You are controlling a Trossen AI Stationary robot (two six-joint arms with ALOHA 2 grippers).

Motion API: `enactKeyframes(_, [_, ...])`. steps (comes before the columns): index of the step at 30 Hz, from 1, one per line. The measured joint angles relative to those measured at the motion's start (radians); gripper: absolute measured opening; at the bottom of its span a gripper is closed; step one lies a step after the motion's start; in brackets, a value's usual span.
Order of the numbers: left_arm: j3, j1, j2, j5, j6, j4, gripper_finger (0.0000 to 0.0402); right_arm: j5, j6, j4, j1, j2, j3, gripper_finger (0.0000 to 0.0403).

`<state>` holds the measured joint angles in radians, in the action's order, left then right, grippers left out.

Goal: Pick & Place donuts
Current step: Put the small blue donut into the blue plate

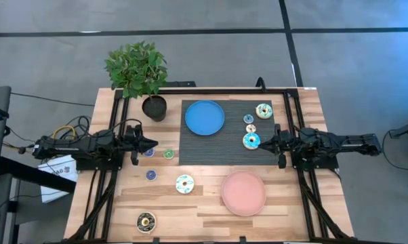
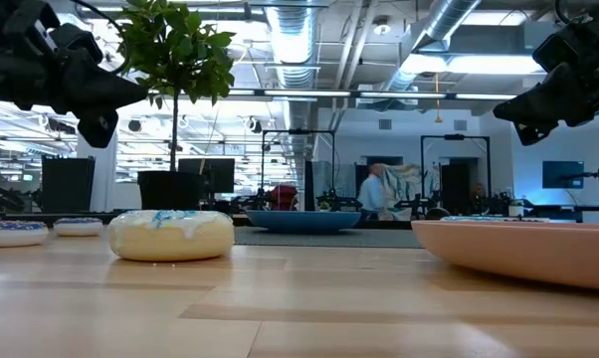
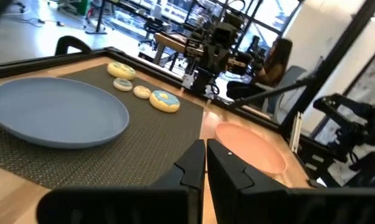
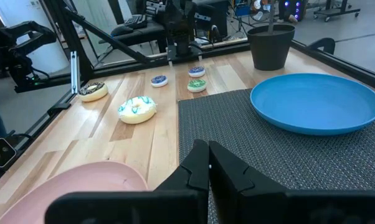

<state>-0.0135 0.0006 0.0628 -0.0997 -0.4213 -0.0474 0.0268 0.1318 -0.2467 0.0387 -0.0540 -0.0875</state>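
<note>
From above, the left gripper [image 1: 152,144] and right gripper [image 1: 263,141] both hang closed and empty at the table's sides, with 5 donuts [image 1: 184,184] on bare wood and 4 more [image 1: 251,140] on the dark mat [image 1: 211,146] beside the blue plate [image 1: 205,117]. At table height, a cream donut [image 2: 170,235] sits left of the pink plate [image 2: 523,249], both arms raised above. Each wrist view shows fingers [image 3: 203,167] pressed together, what looks like 4 donuts [image 3: 164,100] lying ahead of the left arm.

a: what lies on the counter [image 1: 211,213]?
b: a dark mat [image 1: 221,152] beside the right tool [image 1: 266,142], a pink plate [image 1: 243,192] nearby, a potted plant [image 1: 154,107], and donuts [image 1: 184,184] past the left tool [image 1: 152,144].
</note>
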Motion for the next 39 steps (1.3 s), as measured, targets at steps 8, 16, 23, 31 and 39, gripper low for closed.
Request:
enactKeyframes(8, [0.000,0.000,0.000,-0.008,-0.013,-0.007,0.0009,0.000,0.000,0.000,0.000,0.000,0.000,0.0000])
enactKeyframes(16, [0.000,0.000,0.000,0.016,-0.047,0.000,0.0009,0.000,0.000,0.000,0.000,0.000,0.000,0.0000])
enactKeyframes(23, [-0.002,0.000,0.009,0.152,-0.019,0.011,0.0009,0.000,0.000,0.000,0.000,0.000,0.000,0.0000])
enactKeyframes(31, [-0.096,0.000,0.010,0.171,0.075,0.189,0.0001,0.000,0.000,0.000,0.000,0.000,0.000,0.0000])
enactKeyframes(39, [-0.282,0.000,0.073,0.079,0.102,0.451,0.0000,0.000,0.000,0.000,0.000,0.000,0.000,0.0000])
